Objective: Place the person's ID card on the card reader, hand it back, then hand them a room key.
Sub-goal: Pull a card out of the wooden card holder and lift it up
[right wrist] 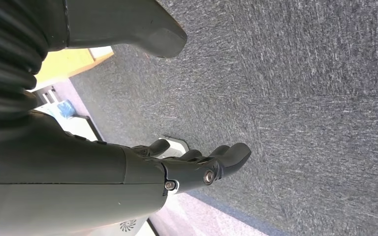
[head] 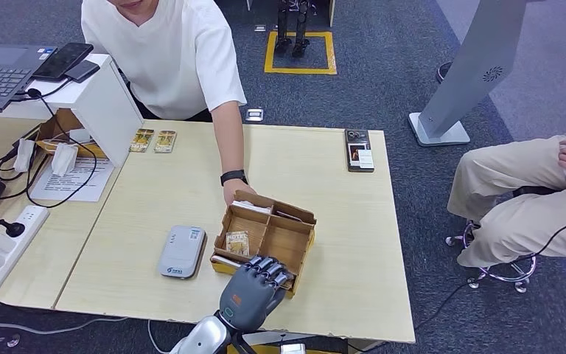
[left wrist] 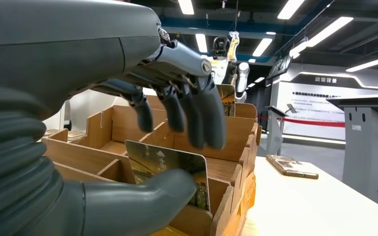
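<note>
A cardboard box (head: 304,243) with several compartments sits mid-table. A room key card (left wrist: 170,167) stands upright in its near compartment. My left hand (head: 254,291) hangs over the box's near edge. Its thumb (left wrist: 142,206) lies against the card's near face, while its fingers (left wrist: 197,118) hover spread above the card's top edge without clamping it. Another card (head: 237,243) lies in a left compartment. The grey-white card reader (head: 182,251) lies just left of the box with nothing on it. My right hand (right wrist: 197,167) hangs over carpet, loosely curled and holding nothing.
A person in a white shirt stands behind the table, one hand (head: 237,193) at the box's far-left corner. Two small cards (head: 153,140) lie at the table's far side, and a dark phone-like device (head: 359,150) at far right. A laptop, cables and a power strip (head: 0,243) crowd the left. Another person sits at right.
</note>
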`<state>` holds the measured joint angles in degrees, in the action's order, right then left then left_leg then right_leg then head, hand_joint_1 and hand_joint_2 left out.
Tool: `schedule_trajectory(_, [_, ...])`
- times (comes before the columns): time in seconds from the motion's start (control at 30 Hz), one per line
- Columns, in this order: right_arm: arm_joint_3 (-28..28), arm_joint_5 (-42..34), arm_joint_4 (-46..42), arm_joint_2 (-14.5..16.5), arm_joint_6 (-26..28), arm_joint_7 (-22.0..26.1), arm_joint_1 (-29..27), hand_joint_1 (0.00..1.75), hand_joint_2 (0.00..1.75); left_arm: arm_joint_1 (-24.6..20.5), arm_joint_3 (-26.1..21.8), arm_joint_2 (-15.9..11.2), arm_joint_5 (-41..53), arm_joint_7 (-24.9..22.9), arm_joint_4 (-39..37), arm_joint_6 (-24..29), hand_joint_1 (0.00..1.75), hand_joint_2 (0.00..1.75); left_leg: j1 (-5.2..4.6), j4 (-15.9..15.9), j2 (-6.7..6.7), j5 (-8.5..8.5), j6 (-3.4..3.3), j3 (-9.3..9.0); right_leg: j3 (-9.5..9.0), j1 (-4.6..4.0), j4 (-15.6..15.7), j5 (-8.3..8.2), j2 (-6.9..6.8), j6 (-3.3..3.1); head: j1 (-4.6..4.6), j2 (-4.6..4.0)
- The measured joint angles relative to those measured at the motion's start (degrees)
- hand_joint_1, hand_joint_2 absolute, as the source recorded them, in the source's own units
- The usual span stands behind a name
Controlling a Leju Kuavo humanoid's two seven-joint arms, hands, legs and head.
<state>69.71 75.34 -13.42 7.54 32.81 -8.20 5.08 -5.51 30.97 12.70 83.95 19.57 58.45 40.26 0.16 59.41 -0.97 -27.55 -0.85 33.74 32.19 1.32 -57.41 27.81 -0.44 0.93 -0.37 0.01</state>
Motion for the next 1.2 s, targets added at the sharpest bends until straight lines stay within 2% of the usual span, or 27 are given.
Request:
schedule_trajectory(0.13, [0.0, 0.0, 0.0, 0.0, 0.0, 0.0, 0.0, 0.0, 1.75, 0.0, 0.0, 0.0, -0.1, 0.0, 0.0, 0.0, 0.54, 1.75, 0.0, 0.0, 0.0, 0.0, 0.0, 0.0, 0.0, 0.0, 0.0, 0.0, 0.0, 0.0, -0.01, 0.0])
schedule_trajectory(0.2, [0.0, 0.0, 0.0, 0.0, 0.0, 0.0, 0.0, 0.0, 1.75, 0.0, 0.0, 0.0, -0.1, 0.0, 0.0, 0.0, 0.44, 1.75, 0.0, 0.0, 0.0, 0.0, 0.0, 0.0, 0.0, 0.0, 0.0, 0.0, 0.0, 0.0, -0.01, 0.01])
schedule_trajectory(0.7, [0.0, 0.0, 0.0, 0.0, 0.0, 0.0, 0.0, 0.0, 1.75, 0.0, 0.0, 0.0, -0.2, 0.0, 0.0, 0.0, 0.35, 1.75, 0.0, 0.0, 0.0, 0.0, 0.0, 0.0, 0.0, 0.0, 0.0, 0.0, 0.0, 0.0, -0.01, 0.0])
schedule_trajectory(0.9, [0.0, -0.1, 0.0, 0.0, 0.1, 0.1, 0.0, 0.0, 1.75, 0.0, 0.0, 0.0, -0.7, 0.5, 0.0, 0.0, 0.52, 1.75, 0.0, 0.0, 0.0, 0.0, 0.0, 0.0, 0.0, 0.0, 0.0, 0.0, 0.0, 0.0, -0.01, 0.0])
schedule_trajectory(0.93, [0.0, -0.1, 0.0, 0.0, 0.1, 0.1, 0.0, 0.0, 1.75, 0.0, 0.0, 0.0, -0.7, 0.6, 0.0, 0.0, 0.63, 1.75, 0.0, 0.0, 0.0, 0.0, 0.0, 0.0, 0.0, 0.0, 0.0, 0.0, 0.0, 0.0, -0.01, -0.01])
schedule_trajectory(1.07, [0.0, -0.1, 0.0, 0.0, 0.1, 0.2, 0.0, 0.0, 1.75, 0.0, 0.0, 0.0, -0.8, 0.7, 0.0, 0.0, 1.45, 1.75, 0.0, 0.0, 0.0, 0.0, 0.0, 0.0, 0.0, 0.0, 0.0, 0.0, 0.0, 0.0, -0.01, 0.0])
schedule_trajectory(1.2, [0.0, -0.1, 0.0, 0.0, 0.1, 0.2, 0.0, 0.0, 1.75, 0.0, 0.0, 0.0, -0.5, 0.6, -0.2, 0.0, 1.73, 1.75, 0.0, 0.0, 0.0, 0.0, 0.0, 0.0, 0.0, 0.0, 0.0, 0.0, 0.0, 0.0, -0.01, 0.0])
